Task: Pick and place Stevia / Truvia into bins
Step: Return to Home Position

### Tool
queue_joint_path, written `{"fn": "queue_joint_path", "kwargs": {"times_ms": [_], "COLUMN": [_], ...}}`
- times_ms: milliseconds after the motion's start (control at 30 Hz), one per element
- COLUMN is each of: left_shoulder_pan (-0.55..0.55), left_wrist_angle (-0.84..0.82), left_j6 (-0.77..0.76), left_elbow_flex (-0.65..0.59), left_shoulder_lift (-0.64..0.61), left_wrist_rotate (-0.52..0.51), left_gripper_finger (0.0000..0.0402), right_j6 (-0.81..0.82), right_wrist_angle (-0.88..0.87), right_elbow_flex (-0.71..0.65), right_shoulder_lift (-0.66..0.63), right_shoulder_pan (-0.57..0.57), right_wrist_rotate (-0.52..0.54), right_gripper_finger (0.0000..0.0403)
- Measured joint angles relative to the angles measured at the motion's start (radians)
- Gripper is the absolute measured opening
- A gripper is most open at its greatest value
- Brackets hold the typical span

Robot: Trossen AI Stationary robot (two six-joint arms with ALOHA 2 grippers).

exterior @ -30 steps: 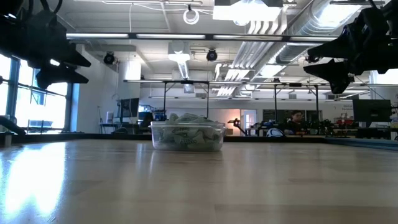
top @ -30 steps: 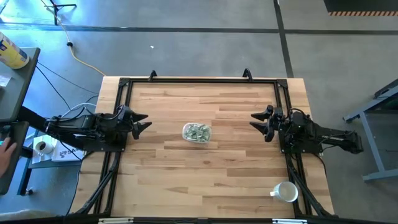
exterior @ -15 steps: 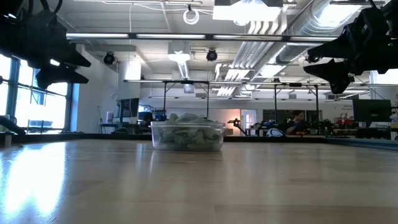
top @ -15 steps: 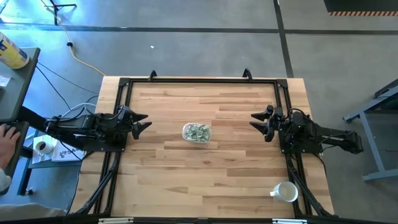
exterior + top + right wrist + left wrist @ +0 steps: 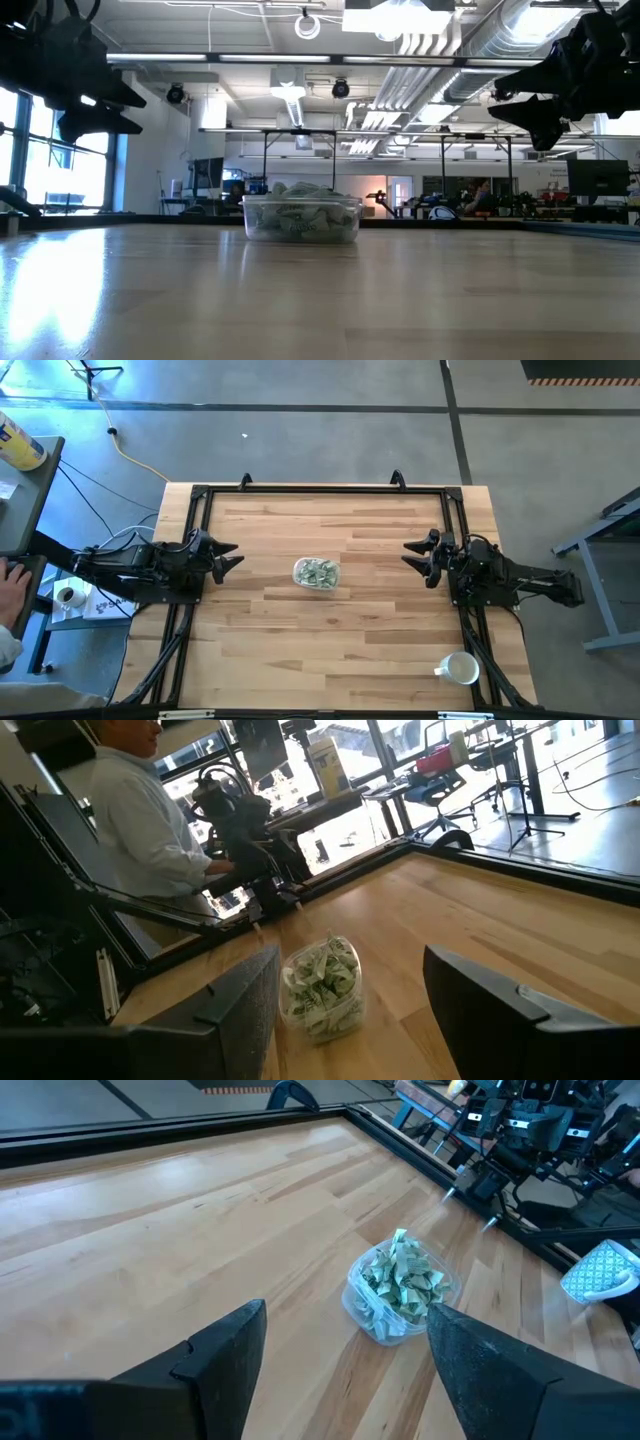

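Sweetener packets of green and white paper [image 5: 318, 569] lie heaped in the small clear plastic container with rounded corners [image 5: 296, 572], and from table height the pile rises a little over its rim. No packet that I can see lies loose outside it. The container stands about in the middle of the pale wooden tabletop [image 5: 330, 650], between the two dark arms and well apart from both. The left claw [image 5: 238, 554] hangs above the boards near the tabletop's left side, aimed at the container, its two fingers spread wide with nothing between them. The right claw [image 5: 405, 553] faces it from the right side at much the same height, likewise spread wide and holding nothing. A white mug [image 5: 461, 668] sits by itself near the front right corner, far from the container. Beyond the left arm, off the tabletop, a person in a pale shirt [image 5: 140, 830] stands at a side desk, one hand [image 5: 12, 585] resting there.
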Motion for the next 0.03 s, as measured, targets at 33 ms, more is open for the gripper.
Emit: {"fn": "queue_joint_path", "kwargs": {"times_ms": [33], "left_shoulder_pan": [0.000], "left_wrist_angle": [0.000], "left_j6": [0.000], "left_elbow_flex": [0.000], "left_shoulder_lift": [0.000], "left_wrist_rotate": [0.000], "left_gripper_finger": [0.0312], "right_j6": [0.000], "right_wrist_angle": [0.000], "right_elbow_flex": [0.000], "right_shoulder_lift": [0.000], "right_shoulder_pan": [0.000], "right_wrist_rotate": [0.000], "right_gripper_finger": [0.0236]}}
